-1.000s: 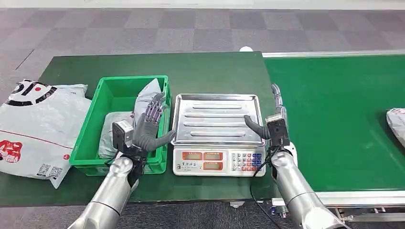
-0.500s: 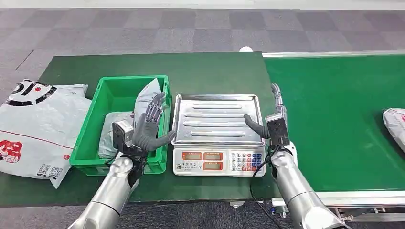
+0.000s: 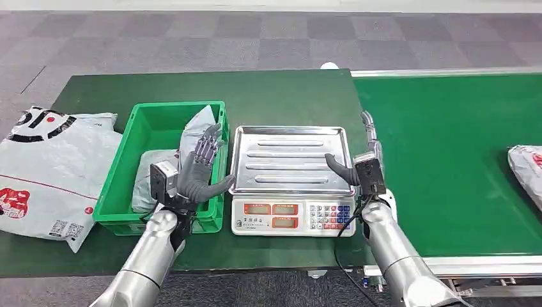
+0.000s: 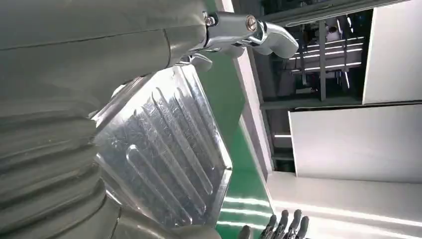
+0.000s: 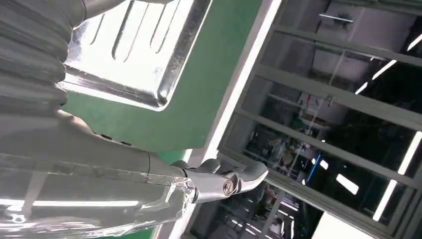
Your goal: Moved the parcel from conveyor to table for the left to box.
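— How many parcels?

— Five by my count: one parcel on the conveyor (image 3: 525, 167) at its far right edge, two grey parcels in the crate (image 3: 195, 131) — one leaning upright, one lying flat — and one large white bag (image 3: 48, 169) on the desk (image 3: 281, 96) with another white parcel behind it.

— Containers and machines?

— One green crate (image 3: 150, 121), one scale (image 3: 291, 214) with one steel tray (image 3: 291, 160), one conveyor belt (image 3: 447, 147).

— Hands?

— Two — one left hand (image 3: 201, 167), one right hand (image 3: 358, 163).

silver arms, dark fingers, grey thumbs

Glossy ribbed metal scale tray (image 3: 291, 160); matt green conveyor belt (image 3: 447, 160).
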`<action>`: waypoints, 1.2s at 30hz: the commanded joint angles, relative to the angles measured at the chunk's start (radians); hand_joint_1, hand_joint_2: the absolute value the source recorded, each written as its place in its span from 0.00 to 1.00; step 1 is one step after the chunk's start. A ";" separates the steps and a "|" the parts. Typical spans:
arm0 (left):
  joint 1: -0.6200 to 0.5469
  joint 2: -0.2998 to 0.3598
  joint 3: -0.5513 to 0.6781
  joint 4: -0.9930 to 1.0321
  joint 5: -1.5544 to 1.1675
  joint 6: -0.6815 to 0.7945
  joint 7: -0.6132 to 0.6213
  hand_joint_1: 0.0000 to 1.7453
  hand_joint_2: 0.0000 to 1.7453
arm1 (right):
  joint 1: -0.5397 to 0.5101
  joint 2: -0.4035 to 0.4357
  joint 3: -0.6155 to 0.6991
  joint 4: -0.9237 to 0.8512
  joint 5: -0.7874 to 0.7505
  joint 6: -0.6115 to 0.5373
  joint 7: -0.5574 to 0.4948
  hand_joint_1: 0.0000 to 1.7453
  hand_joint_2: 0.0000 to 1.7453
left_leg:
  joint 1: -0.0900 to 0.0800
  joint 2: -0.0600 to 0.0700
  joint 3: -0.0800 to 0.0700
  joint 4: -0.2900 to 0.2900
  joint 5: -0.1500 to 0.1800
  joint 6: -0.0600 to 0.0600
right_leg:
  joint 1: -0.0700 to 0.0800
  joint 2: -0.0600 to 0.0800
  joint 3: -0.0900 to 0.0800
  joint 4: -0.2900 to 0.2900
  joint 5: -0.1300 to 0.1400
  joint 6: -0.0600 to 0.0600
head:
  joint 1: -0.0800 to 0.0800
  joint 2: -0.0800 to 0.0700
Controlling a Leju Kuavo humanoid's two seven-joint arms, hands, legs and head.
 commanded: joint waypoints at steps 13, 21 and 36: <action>-0.035 0.012 0.020 0.051 -0.002 -0.004 0.004 0.00 1.00 | -0.041 -0.020 0.036 0.057 -0.004 0.000 0.005 0.00 1.00 | 0.001 0.001 0.003 -0.002 0.000 0.000 | 0.001 0.001 0.003 -0.002 0.000 -0.001 | 0.000 0.000; -0.039 0.009 0.022 0.058 0.000 -0.001 0.004 0.00 1.00 | -0.049 -0.024 0.037 0.068 -0.005 0.003 0.005 0.00 1.00 | 0.001 0.001 0.004 -0.002 0.000 0.000 | 0.001 0.001 0.004 -0.003 0.000 -0.001 | 0.000 0.000; -0.040 0.009 0.023 0.059 0.001 0.000 0.004 0.00 1.00 | -0.053 -0.023 0.039 0.072 -0.005 0.003 0.005 0.00 1.00 | 0.001 0.001 0.004 -0.003 0.000 0.000 | 0.002 0.001 0.005 -0.004 0.001 -0.001 | 0.000 0.000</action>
